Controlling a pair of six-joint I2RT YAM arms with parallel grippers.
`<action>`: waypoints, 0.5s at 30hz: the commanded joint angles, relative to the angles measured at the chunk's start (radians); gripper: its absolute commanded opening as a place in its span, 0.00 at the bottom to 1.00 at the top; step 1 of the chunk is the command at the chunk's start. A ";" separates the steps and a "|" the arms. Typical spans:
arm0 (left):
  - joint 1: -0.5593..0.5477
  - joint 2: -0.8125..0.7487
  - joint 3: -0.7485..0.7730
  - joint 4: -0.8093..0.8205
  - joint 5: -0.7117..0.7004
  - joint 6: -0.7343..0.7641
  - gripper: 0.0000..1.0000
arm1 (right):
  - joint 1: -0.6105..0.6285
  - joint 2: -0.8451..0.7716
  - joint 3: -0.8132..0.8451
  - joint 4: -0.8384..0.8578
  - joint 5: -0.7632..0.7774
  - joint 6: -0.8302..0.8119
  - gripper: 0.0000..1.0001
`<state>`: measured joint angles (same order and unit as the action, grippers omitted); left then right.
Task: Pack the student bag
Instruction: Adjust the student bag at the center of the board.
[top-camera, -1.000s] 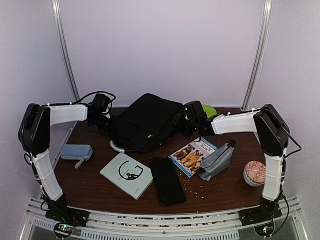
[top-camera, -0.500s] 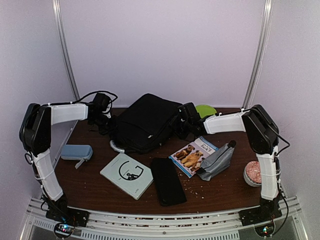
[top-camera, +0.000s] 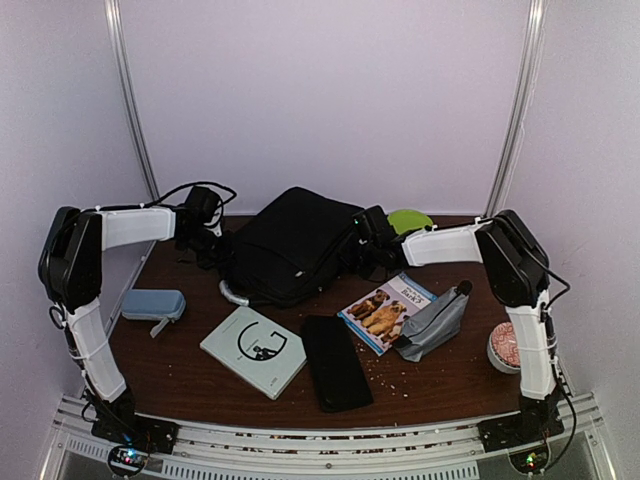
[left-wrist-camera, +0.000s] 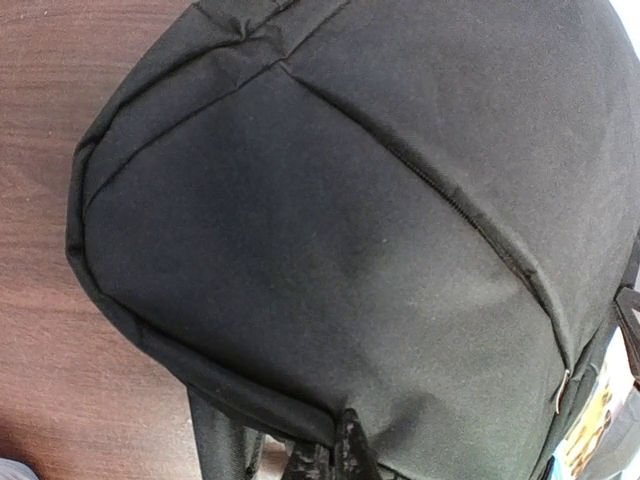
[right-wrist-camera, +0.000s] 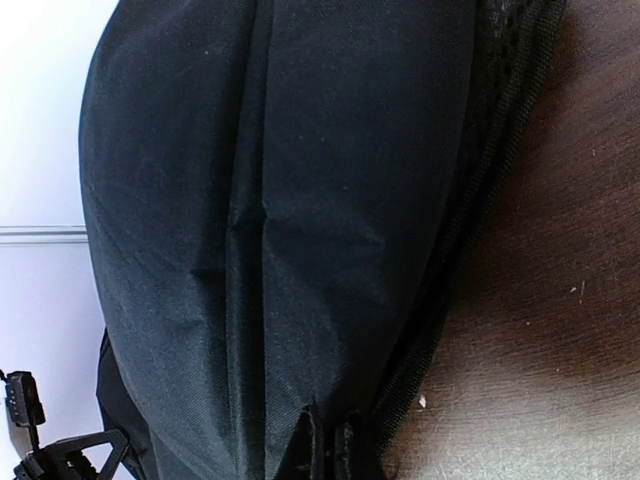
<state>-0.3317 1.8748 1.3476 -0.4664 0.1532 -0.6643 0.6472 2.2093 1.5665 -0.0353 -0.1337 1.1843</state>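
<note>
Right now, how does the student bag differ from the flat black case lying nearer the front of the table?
The student bag is far larger and bulges; the flat black case is slim and lies flat. The bag has a zipper and a grey handle; the case looks plain. The bag sits at the back, the case near the front edge. Both are black.

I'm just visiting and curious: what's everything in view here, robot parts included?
bag: 1, black, back centre
hard case: 1, blue-grey, left
white book: 1, white, front left
flat case: 1, black, front centre
dog book: 1, blue, right of centre
pouch: 1, grey, beside dog book
bowl: 1, red-patterned, far right
green item: 1, green, back right, partly hidden
left end effector: 1, black, shut on bag's left end
right end effector: 1, black, shut on bag's right end
</note>
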 joint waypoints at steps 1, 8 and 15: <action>0.003 -0.045 0.007 0.095 0.038 0.047 0.00 | 0.003 -0.088 -0.004 0.026 -0.005 -0.041 0.00; -0.002 -0.055 0.087 0.095 0.110 0.085 0.00 | 0.040 -0.342 -0.233 0.060 0.033 -0.077 0.00; -0.064 0.036 0.241 0.102 0.114 0.086 0.00 | 0.077 -0.480 -0.467 0.125 0.119 -0.031 0.00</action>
<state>-0.3626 1.8690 1.4719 -0.4744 0.2596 -0.6033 0.6979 1.7702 1.1748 0.0135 -0.0547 1.1534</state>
